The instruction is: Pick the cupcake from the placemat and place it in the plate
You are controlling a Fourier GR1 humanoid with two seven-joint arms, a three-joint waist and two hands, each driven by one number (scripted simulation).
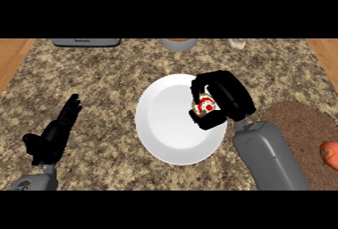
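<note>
right hand (224, 96): curled around the cupcake (206, 105), over the right side of the white plate (168, 129), middle of frame | left hand (56, 132): fingers straight, lower left | brown placemat (297, 129): right

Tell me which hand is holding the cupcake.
The right hand, over the plate, has its fingers curled round the cupcake. The left hand rests open at the counter's left, holding nothing.

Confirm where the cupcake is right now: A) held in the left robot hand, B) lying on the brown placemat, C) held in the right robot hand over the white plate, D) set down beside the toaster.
C: the right robot hand curls round the cupcake above the plate.
</note>
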